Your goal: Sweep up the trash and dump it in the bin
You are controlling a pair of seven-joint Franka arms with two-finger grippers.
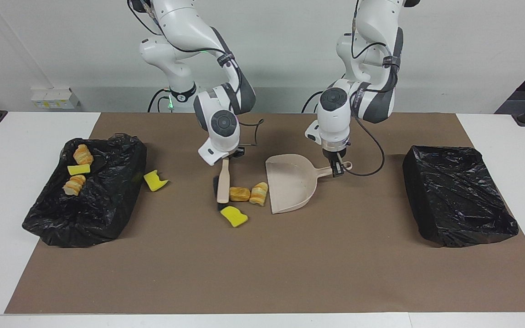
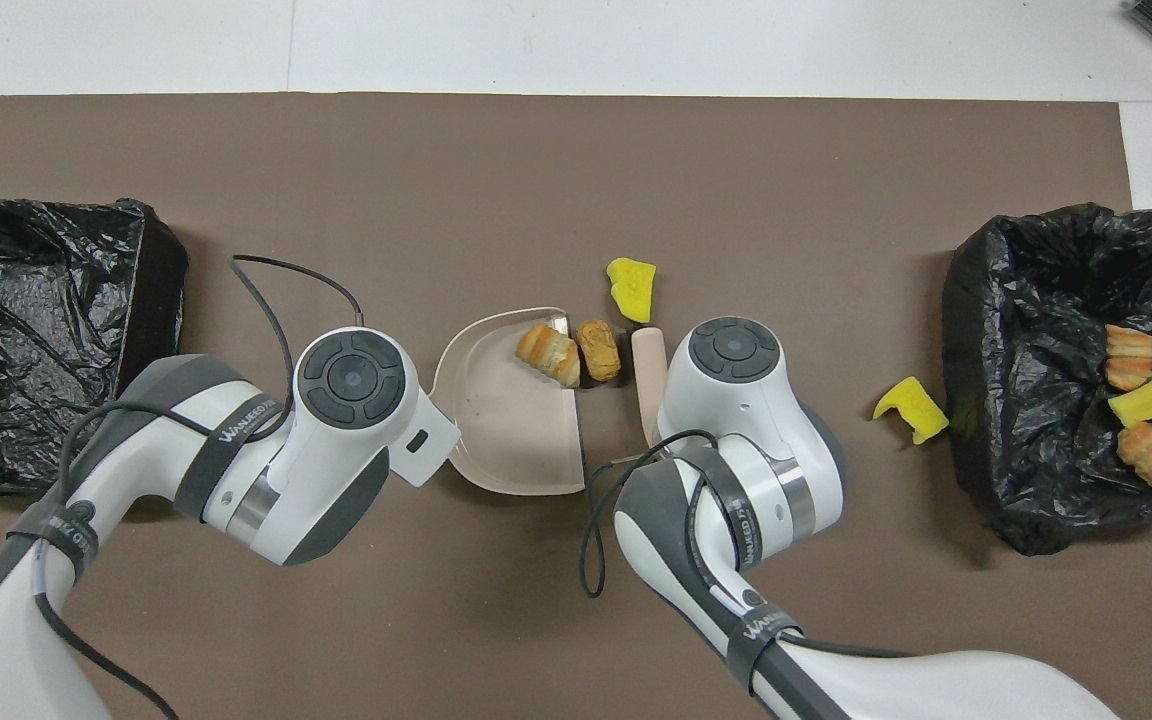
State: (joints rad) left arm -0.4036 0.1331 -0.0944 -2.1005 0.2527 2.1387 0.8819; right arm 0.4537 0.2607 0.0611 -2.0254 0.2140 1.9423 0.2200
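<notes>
My right gripper [image 1: 225,160] is shut on the handle of the beige brush [image 1: 222,181], whose bristles rest on the mat. A bread roll [image 1: 239,194] [image 2: 598,349] lies against the brush. A croissant piece [image 1: 259,193] [image 2: 548,353] sits at the open lip of the beige dustpan [image 1: 290,182] [image 2: 506,440]. My left gripper [image 1: 337,169] is shut on the dustpan's handle. One yellow sponge [image 1: 234,215] [image 2: 632,288] lies just past the brush tip, farther from the robots. Another yellow sponge [image 1: 155,180] [image 2: 911,408] lies beside the black-lined bin [image 1: 103,200] [image 2: 996,330].
That bin, at the right arm's end of the table, holds two pastry pieces [image 1: 83,154] [image 1: 74,185] and a sponge piece [image 1: 79,169]. A second black-lined bin [image 1: 458,196] [image 2: 36,330] stands at the left arm's end. A brown mat [image 1: 262,264] covers the table.
</notes>
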